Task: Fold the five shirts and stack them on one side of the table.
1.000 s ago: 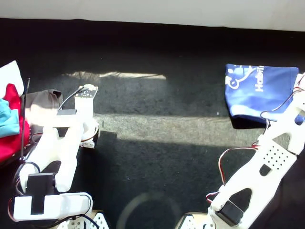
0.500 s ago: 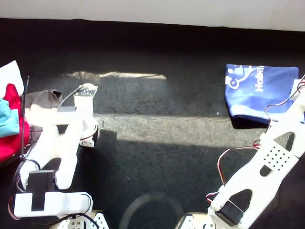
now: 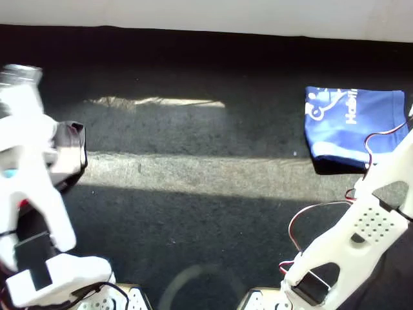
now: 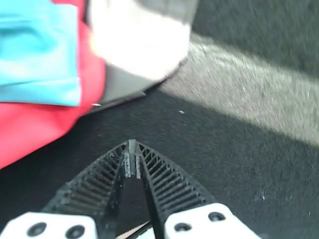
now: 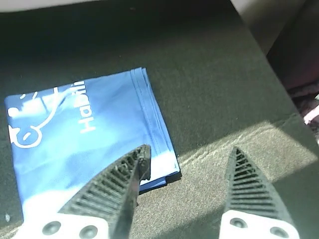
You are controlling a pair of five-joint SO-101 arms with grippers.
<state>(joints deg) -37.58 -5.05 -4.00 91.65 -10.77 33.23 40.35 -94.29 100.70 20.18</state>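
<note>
A folded blue shirt with white print lies flat at the table's far right. My right gripper hangs open well above the mat, beside a corner of the blue shirt, holding nothing. At the left edge sits a loose pile: a teal shirt on a red shirt, with a grey and white shirt next to them. My left gripper is shut and empty over dark mat, a short way from the pile. The left arm covers most of the pile from above.
A black mat covers the table, crossed by a sunlit band. The table's edge runs well clear of the blue shirt. The right arm stretches up the right side. A white strip borders the far edge.
The left arm has swung left and back, from the mat beside the pile to over the pile. The right arm has shifted slightly to the right. The blue shirt has not moved.
</note>
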